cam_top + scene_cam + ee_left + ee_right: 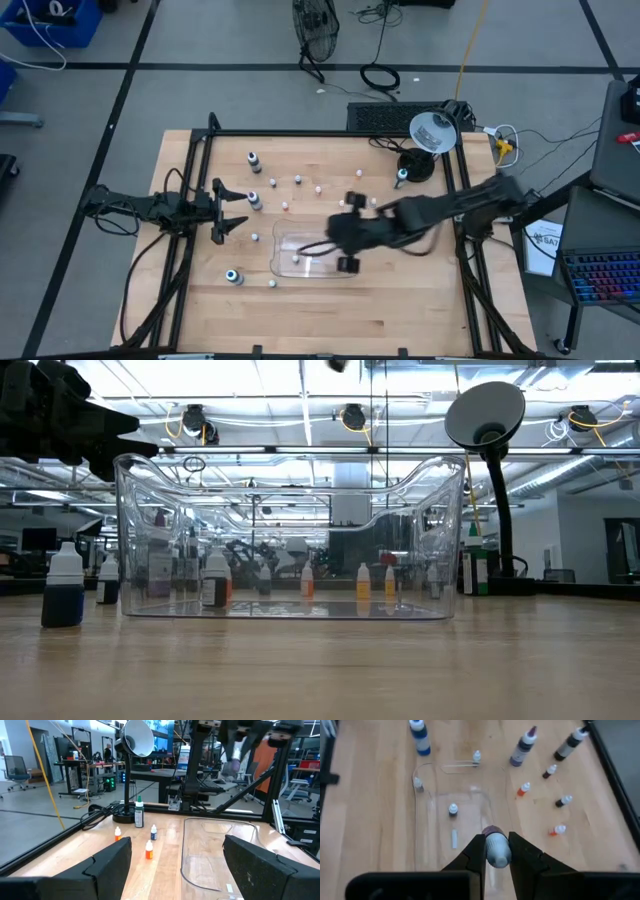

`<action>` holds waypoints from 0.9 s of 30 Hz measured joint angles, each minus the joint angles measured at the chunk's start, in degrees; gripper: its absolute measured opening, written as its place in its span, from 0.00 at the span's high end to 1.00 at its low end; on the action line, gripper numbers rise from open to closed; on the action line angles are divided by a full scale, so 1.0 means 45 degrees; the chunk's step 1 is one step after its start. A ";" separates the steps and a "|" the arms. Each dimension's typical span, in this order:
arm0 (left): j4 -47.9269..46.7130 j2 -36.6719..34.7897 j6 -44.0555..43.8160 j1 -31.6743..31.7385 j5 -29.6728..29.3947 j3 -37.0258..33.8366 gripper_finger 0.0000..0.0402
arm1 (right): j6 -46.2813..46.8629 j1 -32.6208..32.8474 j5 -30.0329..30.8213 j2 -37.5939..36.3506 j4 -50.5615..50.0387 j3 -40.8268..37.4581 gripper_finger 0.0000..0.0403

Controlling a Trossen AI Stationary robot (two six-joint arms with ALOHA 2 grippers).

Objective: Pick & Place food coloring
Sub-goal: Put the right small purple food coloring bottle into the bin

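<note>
Overhead, wooden table (400,300) (bottles (297,181) scattered) stands on grey floor (200,90).

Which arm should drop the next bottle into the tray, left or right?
Right. The right gripper is shut on a small bottle and hangs over the clear tray. The left gripper is open and empty, beside the tray's left end.
</note>
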 joint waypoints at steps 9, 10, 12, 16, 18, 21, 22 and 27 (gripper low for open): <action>-0.0005 -0.0005 0.0000 0.0003 0.0000 0.0000 0.23 | -0.1760 -0.0810 -0.3152 0.3549 -0.0237 0.2239 0.89; -0.0005 0.0000 -0.0004 0.0000 0.0000 0.0000 0.23 | -0.1831 -0.0817 -0.3245 0.3781 -0.0179 0.2143 0.89; -0.0005 0.0000 0.0000 0.0002 0.0000 0.0000 0.23 | -0.1894 -0.0817 -0.3264 0.4218 0.0024 0.1945 0.89; -0.0005 0.0000 -0.0002 0.0002 0.0000 0.0000 0.23 | -0.1959 -0.0817 -0.3582 0.4761 0.0345 0.1272 0.89; -0.0005 0.0000 -0.0001 0.0000 0.0000 0.0000 0.23 | -0.1946 -0.0817 -0.3575 0.4778 0.0560 0.0698 0.89; -0.0005 -0.0001 -0.0004 0.0000 0.0000 0.0000 0.23 | -0.1711 -0.0853 -0.3580 0.4684 0.0997 -0.0387 0.89; -0.0005 -0.0004 0.0000 0.0000 0.0000 0.0000 0.23 | -0.1582 -0.0884 -0.3580 0.4677 0.1156 -0.0752 0.89; -0.0005 0.0000 -0.0003 0.0000 0.0000 0.0000 0.23 | -0.1249 -0.0968 -0.3585 0.4654 0.1516 -0.1765 0.89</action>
